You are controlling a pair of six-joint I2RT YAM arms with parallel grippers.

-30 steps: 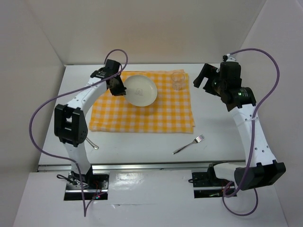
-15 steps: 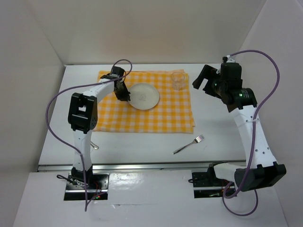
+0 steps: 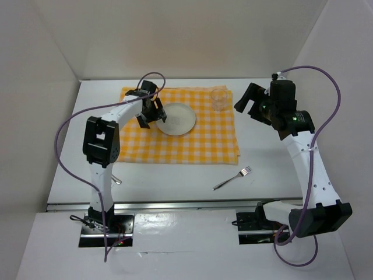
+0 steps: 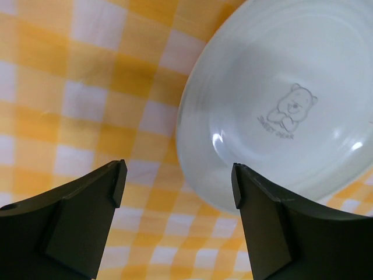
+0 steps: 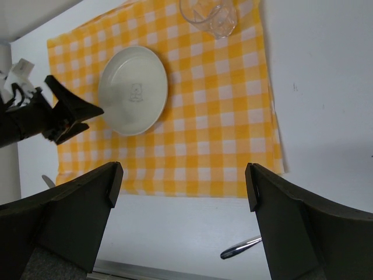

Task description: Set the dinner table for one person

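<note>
Top view: white surface (image 3: 175, 175) fills mid-frame, with a metal rail (image 3: 175, 203) along its lower edge and a yellow checked cloth (image 3: 192, 146) at upper centre. Left jaws are spread wide over the cloth at the left rim of the plate (image 3: 178, 118), gripping nothing; a glass (image 3: 220, 99) stands at the cloth's upper right corner. Right jaws are spread and empty at upper right; a fork (image 3: 232, 178) lies on the bare surface below the cloth.

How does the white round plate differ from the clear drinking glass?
The white round plate is opaque, low and wide; the clear drinking glass is see-through, taller and narrower. The plate lies near the middle of the yellow-and-white checked cloth; the glass stands at its far-right corner. Both rest on it.
</note>
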